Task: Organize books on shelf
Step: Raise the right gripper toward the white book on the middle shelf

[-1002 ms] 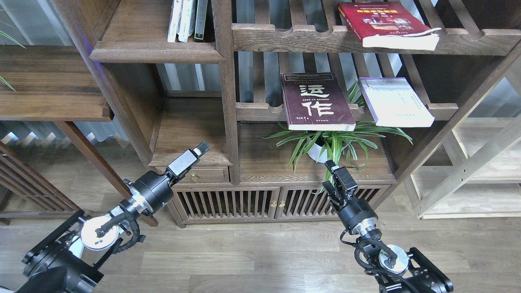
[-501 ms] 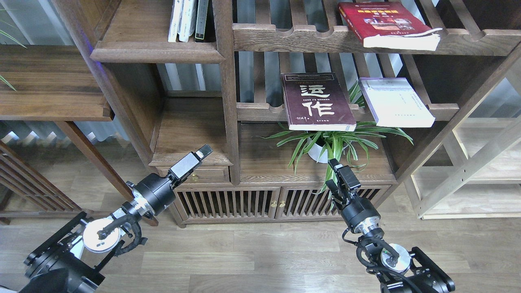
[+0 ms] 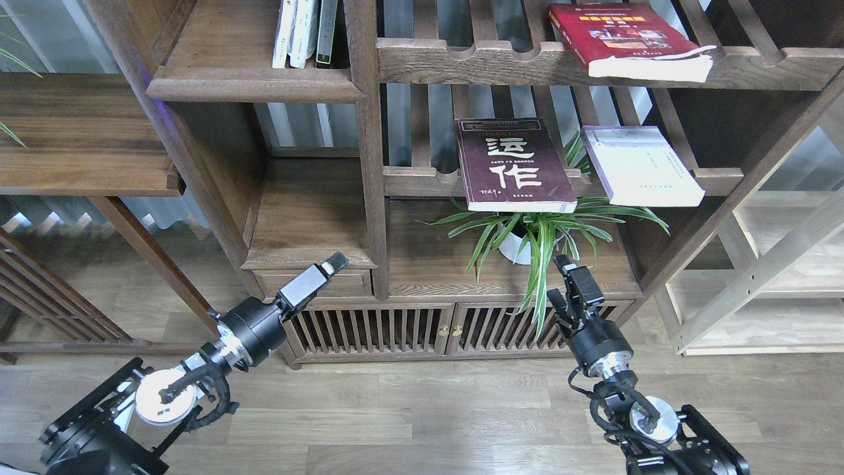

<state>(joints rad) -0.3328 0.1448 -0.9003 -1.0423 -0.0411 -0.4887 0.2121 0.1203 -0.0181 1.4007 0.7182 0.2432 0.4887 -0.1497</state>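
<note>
Three books lie flat on the slatted racks. The dark maroon book [image 3: 514, 165] with white characters and the pale lavender-white book [image 3: 643, 165] overhang the middle rack. The thick red book [image 3: 626, 39] lies on the top rack. The solid dark shelf [image 3: 254, 86] with a rounded front edge is at the upper left. My left gripper [image 3: 335, 262] is low, in front of the small drawer. My right gripper [image 3: 567, 267] is by the plant leaves, below the maroon book. Both are empty. Their fingers are spread open.
Several books [image 3: 306, 33] stand upright at the right end of the solid shelf. A potted spider plant [image 3: 534, 234] sits under the middle rack. A lower compartment [image 3: 310, 211] lies left of it. A slatted cabinet [image 3: 395, 330] is below, and a pale wooden frame [image 3: 758, 277] stands at the right.
My left gripper has shifted slightly near the drawer front. My right gripper has shifted right along the cabinet top. The books have not moved.
</note>
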